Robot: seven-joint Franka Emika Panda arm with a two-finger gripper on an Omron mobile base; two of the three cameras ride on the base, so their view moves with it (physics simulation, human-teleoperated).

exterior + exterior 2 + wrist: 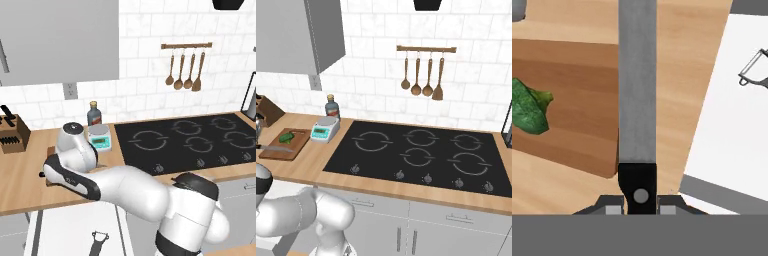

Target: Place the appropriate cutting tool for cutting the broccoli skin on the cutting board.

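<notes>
Gripping the knife (637, 90) by its black handle, the gripper (640, 202) holds the blade over the cutting board (577, 100) edge (wooden countertop beyond). The broccoli (529, 107) lies at nine o'clock on the board.

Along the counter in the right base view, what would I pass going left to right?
Wooden knife block → brown wooden cutting board with the green broccoli floret → small white kitchen scale → black stovetop.

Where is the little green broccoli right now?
The broccoli lies on the brown cutting board at the left end of the wooden counter, left of the small kitchen scale; in the hand view it sits left of the knife blade.
</notes>
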